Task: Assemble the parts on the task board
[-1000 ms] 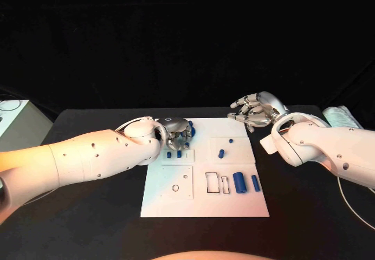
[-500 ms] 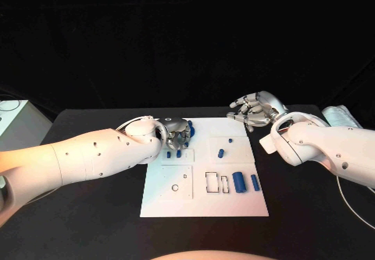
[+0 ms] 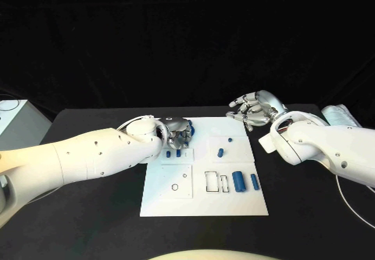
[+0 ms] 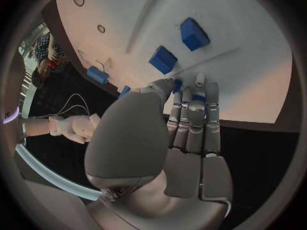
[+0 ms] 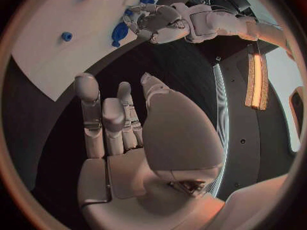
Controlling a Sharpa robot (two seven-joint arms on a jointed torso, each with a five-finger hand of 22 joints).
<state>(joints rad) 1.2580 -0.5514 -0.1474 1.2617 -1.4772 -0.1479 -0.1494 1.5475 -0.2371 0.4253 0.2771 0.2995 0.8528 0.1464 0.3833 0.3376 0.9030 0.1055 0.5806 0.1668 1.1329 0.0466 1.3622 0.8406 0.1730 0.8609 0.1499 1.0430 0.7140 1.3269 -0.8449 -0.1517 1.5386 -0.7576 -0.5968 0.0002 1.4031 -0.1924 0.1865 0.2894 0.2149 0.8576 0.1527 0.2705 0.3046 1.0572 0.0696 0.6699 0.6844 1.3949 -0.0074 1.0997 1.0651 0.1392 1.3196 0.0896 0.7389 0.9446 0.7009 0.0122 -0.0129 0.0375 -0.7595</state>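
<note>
Hands barely move over the last second: left hand (image 3: 178, 136) stays part open around a blue part (image 3: 190, 128) at the board (image 3: 205, 203); right hand (image 3: 254, 110) hovers empty, fingers apart.

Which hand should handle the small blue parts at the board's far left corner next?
Left, likely. The left hand already sits over the small blue parts on the white task board; the right hand hovers beyond its far right edge.

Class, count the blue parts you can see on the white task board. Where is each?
8 blue parts: two by the left robot hand, two just nearer the robot, two mid-board, two near-right. The hand may hide others.
</note>
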